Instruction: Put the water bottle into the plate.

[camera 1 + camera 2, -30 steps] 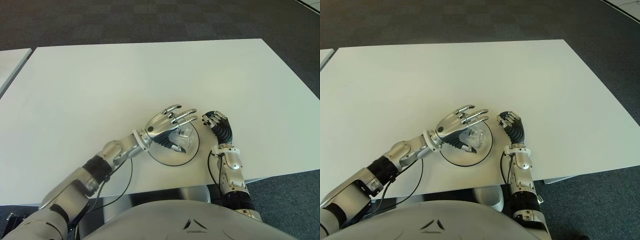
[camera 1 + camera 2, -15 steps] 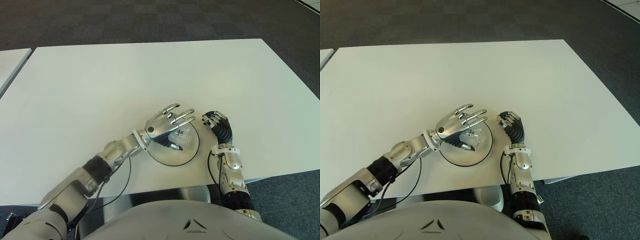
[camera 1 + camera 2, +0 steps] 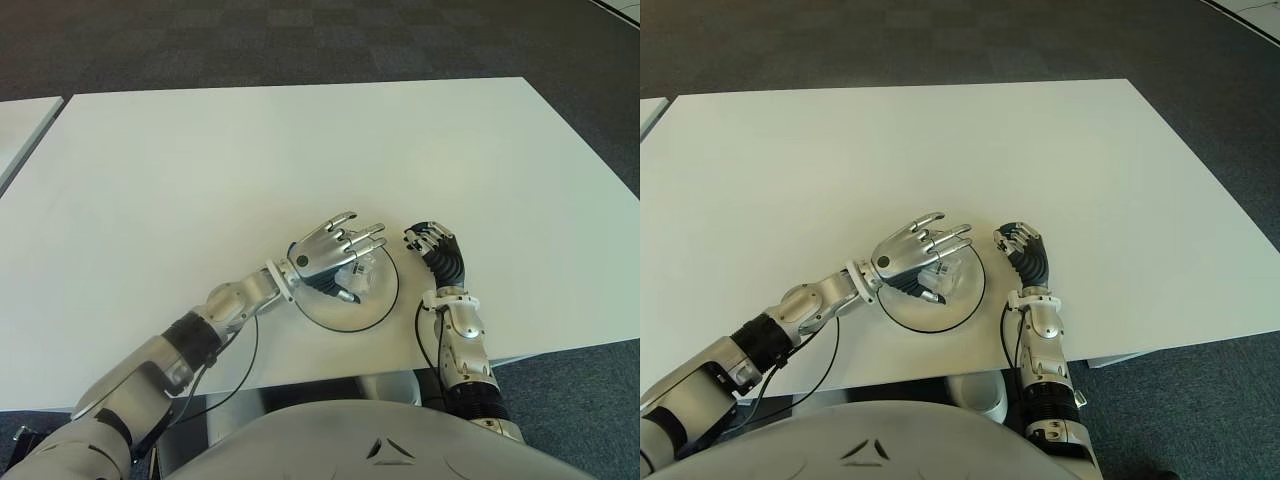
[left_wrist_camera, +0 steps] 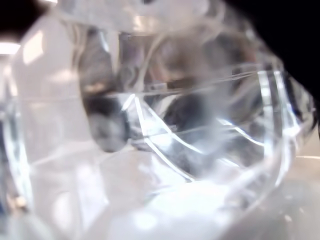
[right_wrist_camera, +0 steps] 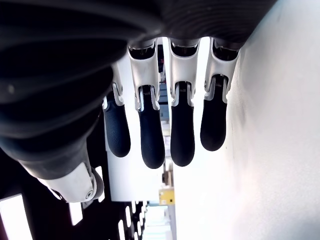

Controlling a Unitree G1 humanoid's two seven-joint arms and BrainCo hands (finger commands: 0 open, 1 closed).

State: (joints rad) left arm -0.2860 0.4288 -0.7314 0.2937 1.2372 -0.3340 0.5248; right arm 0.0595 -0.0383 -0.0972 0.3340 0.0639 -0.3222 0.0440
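The clear plastic water bottle [image 3: 361, 272] lies on its side in the round white plate [image 3: 338, 316] near the table's front edge. My left hand [image 3: 333, 251] hovers over the plate's left half, fingers stretched out flat above the bottle and thumb tucked below; it holds the bottle between fingers and thumb. Close up, the left wrist view is filled by the transparent bottle [image 4: 160, 130]. My right hand [image 3: 432, 243] shows just right of the plate, its fingers [image 5: 152, 135] curled with nothing in them.
The white table [image 3: 250, 150] stretches wide to the back and to both sides. Its front edge runs just below the plate. A second white table's corner [image 3: 20, 125] shows at far left, with dark carpet beyond.
My left hand has moved down slightly and turned a little. The bottle stays in the plate. The right hand has not moved.
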